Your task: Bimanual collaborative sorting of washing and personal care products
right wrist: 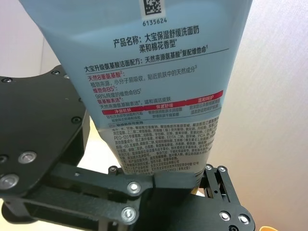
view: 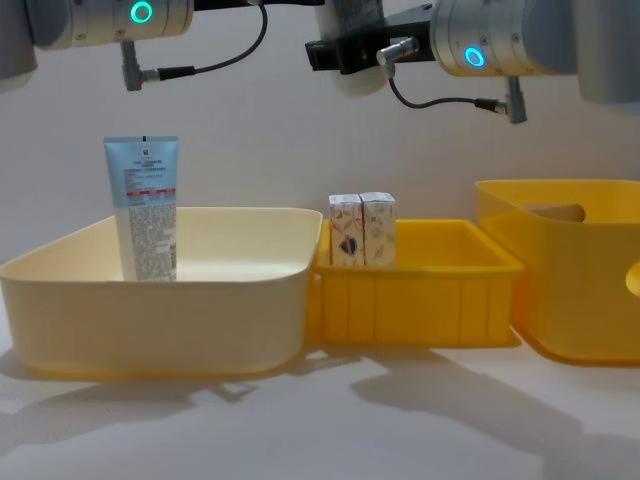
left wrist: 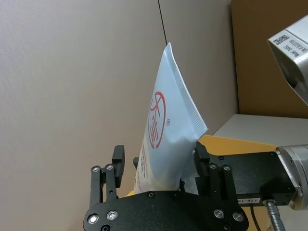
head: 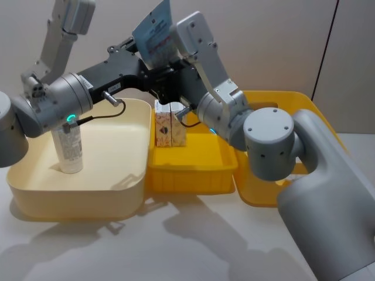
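Both grippers met high above the bins, and a light-blue squeeze tube (head: 154,33) stood between them, crimped end up. The left gripper (left wrist: 159,185) had its black fingers (left wrist: 118,159) spread around the lower body of the tube, one on each side, so its jaws were open and not clenched on it. The right gripper (right wrist: 166,180) closed on the same tube near its lower end, its finger links (right wrist: 216,180) drawn in against the printed label; its jaws were grasping the tube. In the head view the two black gripper bodies crossed beneath the tube, above the far edge of the small yellow tray (head: 193,170).

Below them, two small cream cartons (view: 362,229) stood upright and touching side by side at the far left corner of that tray. To the left sat the large cream bin (view: 150,320), just beside the tray, and a second blue tube (view: 143,208) stood upright in it on its cap, toward the bin's left side. A larger yellow bin (view: 590,290) stood to the right of the tray. All three containers rested on a pale table (view: 320,430) before a plain wall.
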